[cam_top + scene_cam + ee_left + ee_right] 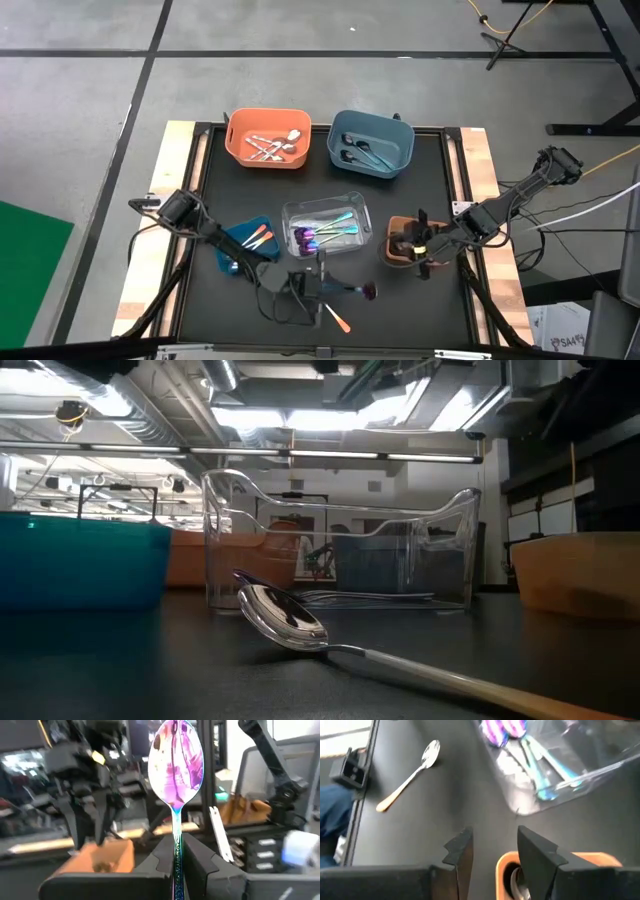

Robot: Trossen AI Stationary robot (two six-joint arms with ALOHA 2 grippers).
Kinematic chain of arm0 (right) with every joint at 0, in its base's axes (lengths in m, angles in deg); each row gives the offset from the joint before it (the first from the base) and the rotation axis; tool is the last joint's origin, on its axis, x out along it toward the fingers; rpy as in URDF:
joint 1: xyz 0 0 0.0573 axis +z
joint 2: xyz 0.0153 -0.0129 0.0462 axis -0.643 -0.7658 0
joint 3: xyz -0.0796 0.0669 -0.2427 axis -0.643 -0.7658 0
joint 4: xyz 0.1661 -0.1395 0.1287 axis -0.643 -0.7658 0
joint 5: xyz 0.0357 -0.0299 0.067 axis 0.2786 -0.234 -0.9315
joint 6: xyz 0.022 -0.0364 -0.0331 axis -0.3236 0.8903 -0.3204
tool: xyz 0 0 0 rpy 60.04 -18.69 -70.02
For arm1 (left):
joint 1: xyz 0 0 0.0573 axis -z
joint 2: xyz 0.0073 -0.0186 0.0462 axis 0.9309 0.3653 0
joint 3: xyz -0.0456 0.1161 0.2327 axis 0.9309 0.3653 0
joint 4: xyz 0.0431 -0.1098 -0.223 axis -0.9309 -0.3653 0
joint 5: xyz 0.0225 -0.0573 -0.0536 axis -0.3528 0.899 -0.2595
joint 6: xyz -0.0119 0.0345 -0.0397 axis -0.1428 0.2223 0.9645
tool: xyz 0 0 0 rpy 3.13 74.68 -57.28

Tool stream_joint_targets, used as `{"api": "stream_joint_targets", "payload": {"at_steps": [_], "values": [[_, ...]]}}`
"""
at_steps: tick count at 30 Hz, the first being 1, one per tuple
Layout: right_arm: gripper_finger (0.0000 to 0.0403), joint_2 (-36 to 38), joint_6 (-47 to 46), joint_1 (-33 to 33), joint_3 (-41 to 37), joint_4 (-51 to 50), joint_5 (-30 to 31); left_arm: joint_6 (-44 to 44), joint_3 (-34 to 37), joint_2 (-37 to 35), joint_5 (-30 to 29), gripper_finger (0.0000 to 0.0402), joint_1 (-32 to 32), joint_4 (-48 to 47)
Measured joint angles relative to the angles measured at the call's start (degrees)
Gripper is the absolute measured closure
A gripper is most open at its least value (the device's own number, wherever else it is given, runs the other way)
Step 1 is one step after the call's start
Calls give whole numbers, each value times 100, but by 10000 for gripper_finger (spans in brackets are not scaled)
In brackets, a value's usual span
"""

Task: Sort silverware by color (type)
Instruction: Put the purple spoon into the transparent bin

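Left end effector (pixel 176 862) clamped on iridescent purple-teal spoon (pixel 176 762) held upright near tabletop (pixel 420 310) front edge; right end effector (pixel 492 845) open over brown bin (pixel 560 862); lettering on white box beside table.

you see a black table (pixel 430 160) with light wooden side rails. at its far edge an orange bin (pixel 240 150) sits just beside a grey-blue bin (pixel 400 150). nearer the middle stands a clear bin (pixel 292 215), with a blue bin (pixel 240 240) on one side and a brown bin (pixel 397 224) on the other. around the table you see grey floor (pixel 80 100) and a green mat (pixel 25 260).
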Motion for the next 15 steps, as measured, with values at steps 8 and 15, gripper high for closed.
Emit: {"api": "stream_joint_targets", "payload": {"at_steps": [8, 15], "values": [[260, 0, 3, 0, 0, 102, 430, -1188, 0, 0, -257, 384, -256, 1300], [260, -2, 7, 2, 0, 613, 846, -1691, -4, -2, -394, 384, -627, 2424]]}}
